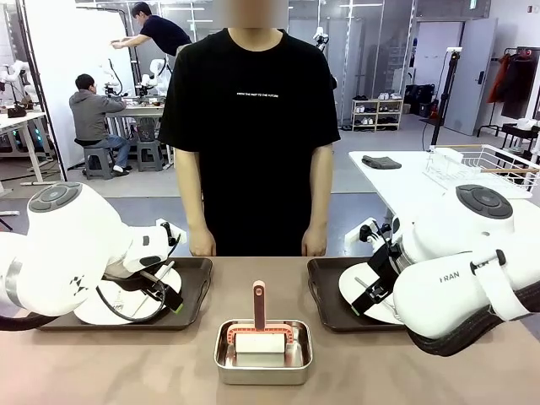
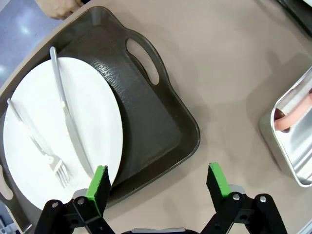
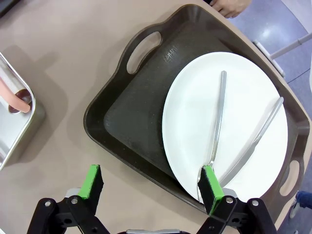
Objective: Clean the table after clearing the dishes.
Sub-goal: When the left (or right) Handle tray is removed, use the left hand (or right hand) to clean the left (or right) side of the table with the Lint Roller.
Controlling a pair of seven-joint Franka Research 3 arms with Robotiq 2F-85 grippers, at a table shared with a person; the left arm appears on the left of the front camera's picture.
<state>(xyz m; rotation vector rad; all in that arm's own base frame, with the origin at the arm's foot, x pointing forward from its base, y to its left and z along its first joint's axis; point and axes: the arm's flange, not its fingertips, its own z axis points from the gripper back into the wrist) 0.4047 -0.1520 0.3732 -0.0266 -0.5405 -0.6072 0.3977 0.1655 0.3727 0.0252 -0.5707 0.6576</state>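
— Green pads first: the left gripper (image 2: 159,184) stands spread wide, with nothing between the fingers. Where's its dish?
— Right beneath. A round flat white plate (image 2: 58,141), carrying a silver fork (image 2: 36,141) and a silver knife (image 2: 68,126), lies in the dark brown rectangular handled tray (image 2: 190,131). The tray's long near edge runs slantwise between the pads. One pad is over the plate's rim, the other over the bare matte tan-brown table (image 2: 234,73).
— And the right gripper (image 3: 151,184)?
— Mirrored: jaws wide and empty, astride the near edge of the second dark brown tray (image 3: 122,112) with its own white plate (image 3: 229,122). Each arm is nearer its own tray.
— Handles?
— Slots at the short ends, off to one side of each gripper. The wrist views show those. The front view adds a small rectangular steel pan (image 1: 221,359) holding a pink-handled cleaning tool (image 1: 259,304) between the trays, and a person (image 1: 249,126) standing at the far edge.
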